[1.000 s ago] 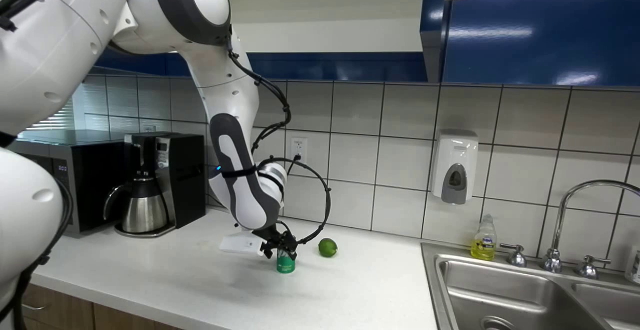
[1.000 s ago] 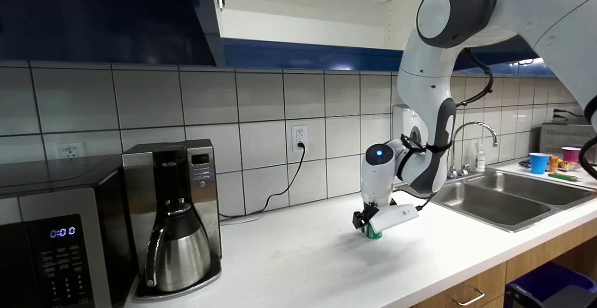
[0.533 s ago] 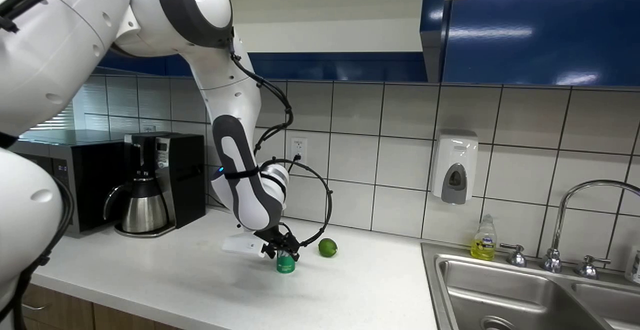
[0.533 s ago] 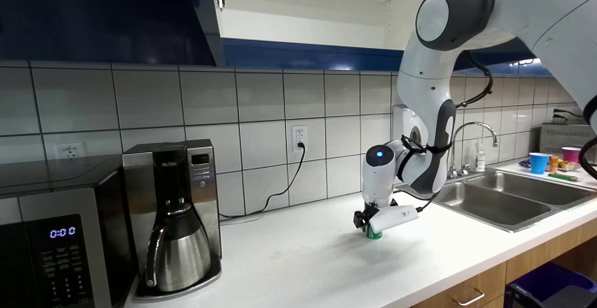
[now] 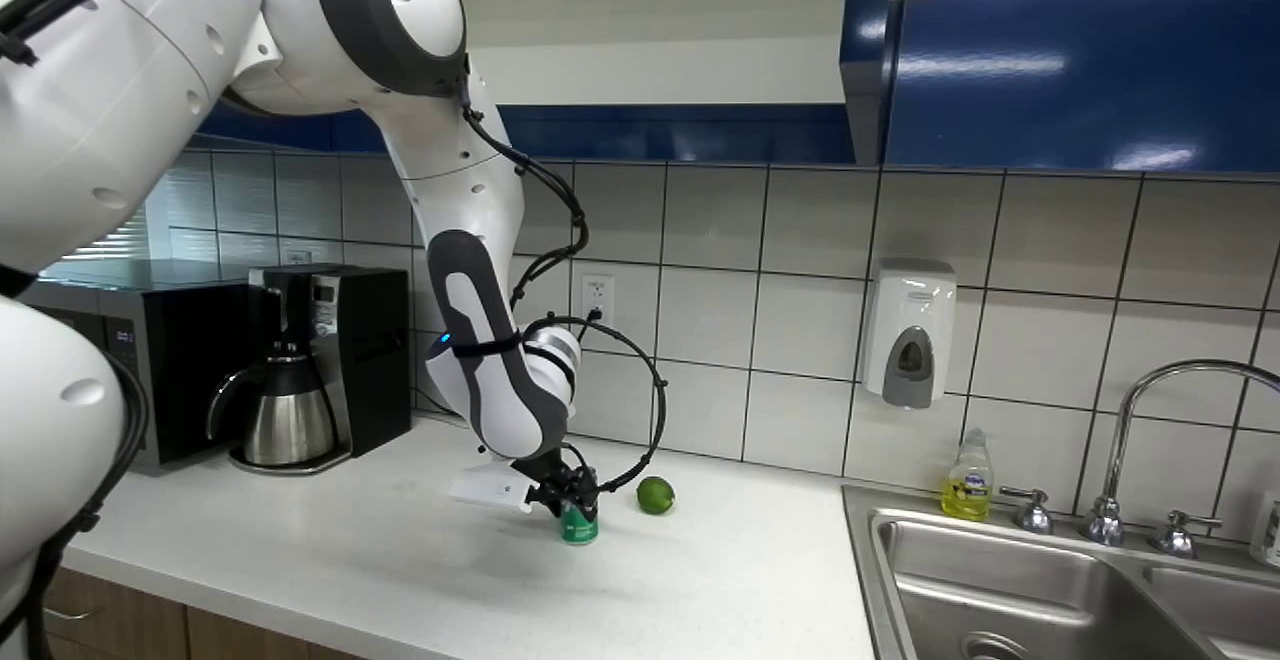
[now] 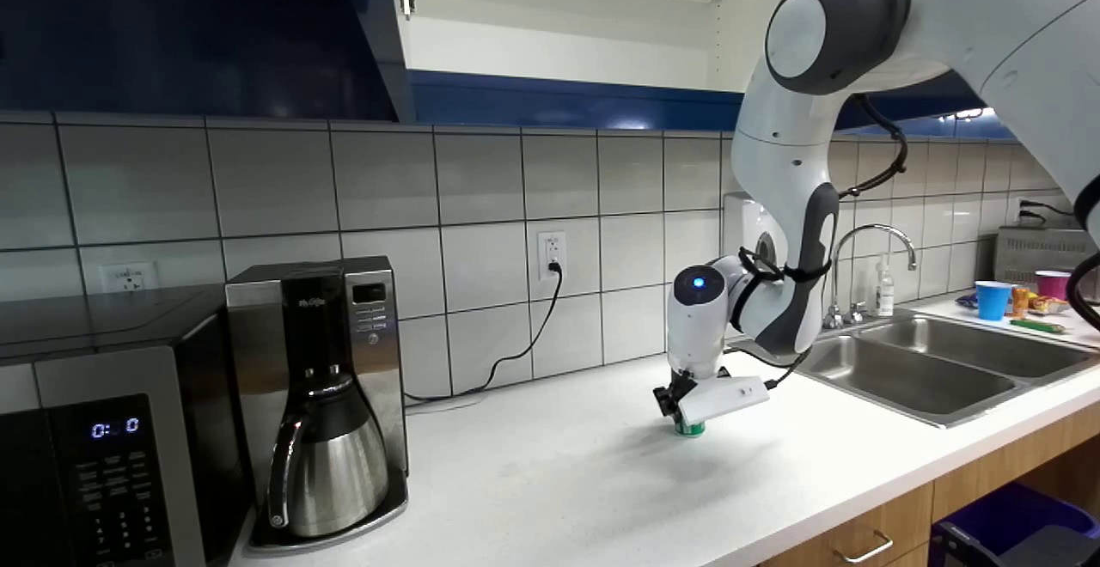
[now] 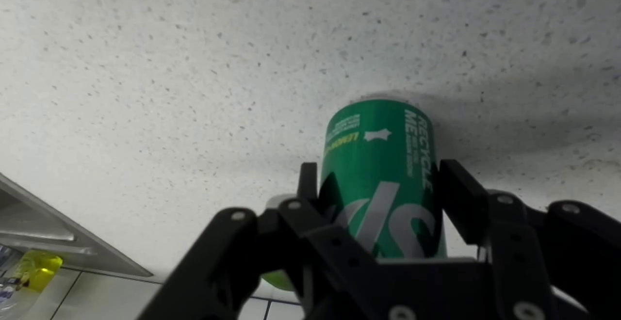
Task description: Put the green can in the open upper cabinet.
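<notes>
"Where is your green can (image 5: 579, 524)?"
"Pinched from both sides in your tool (image 7: 378, 173), poking out below, down by the table (image 5: 420, 550)."
"Which way does it point?"
"Its long way runs up and down, or nearly. Your tool hides its top, and you can't tell if its bottom touches."

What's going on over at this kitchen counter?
A robot arm has its gripper closed on a green soda can, down at the white countertop near a lime. I can't tell whether the can is resting on it or just clear. It's meant for the open upper cabinet, but it isn't in there yet.
</notes>
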Action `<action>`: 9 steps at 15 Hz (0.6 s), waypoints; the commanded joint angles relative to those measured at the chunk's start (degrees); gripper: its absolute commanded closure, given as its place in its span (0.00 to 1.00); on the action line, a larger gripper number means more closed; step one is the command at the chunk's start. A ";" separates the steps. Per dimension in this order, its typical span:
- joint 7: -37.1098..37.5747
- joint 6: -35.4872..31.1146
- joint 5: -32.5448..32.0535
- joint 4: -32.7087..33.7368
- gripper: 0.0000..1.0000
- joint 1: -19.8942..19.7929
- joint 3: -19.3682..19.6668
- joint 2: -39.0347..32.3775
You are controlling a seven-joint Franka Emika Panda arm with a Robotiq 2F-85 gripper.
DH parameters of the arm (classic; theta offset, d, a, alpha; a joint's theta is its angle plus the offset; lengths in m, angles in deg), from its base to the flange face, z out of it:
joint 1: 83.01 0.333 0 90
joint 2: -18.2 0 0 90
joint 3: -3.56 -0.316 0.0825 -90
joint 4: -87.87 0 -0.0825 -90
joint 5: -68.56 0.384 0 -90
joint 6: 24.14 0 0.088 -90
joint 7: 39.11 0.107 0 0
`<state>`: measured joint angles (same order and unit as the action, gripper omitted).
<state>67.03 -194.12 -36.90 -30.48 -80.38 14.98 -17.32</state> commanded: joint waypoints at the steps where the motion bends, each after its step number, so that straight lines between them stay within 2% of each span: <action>1: 2.35 0.66 -1.74 0.93 0.61 -0.18 -0.32 -0.37; 9: 2.67 0.87 -1.94 0.80 0.61 0.07 -0.42 -0.38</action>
<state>67.37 -194.12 -36.90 -30.44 -80.33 14.95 -17.36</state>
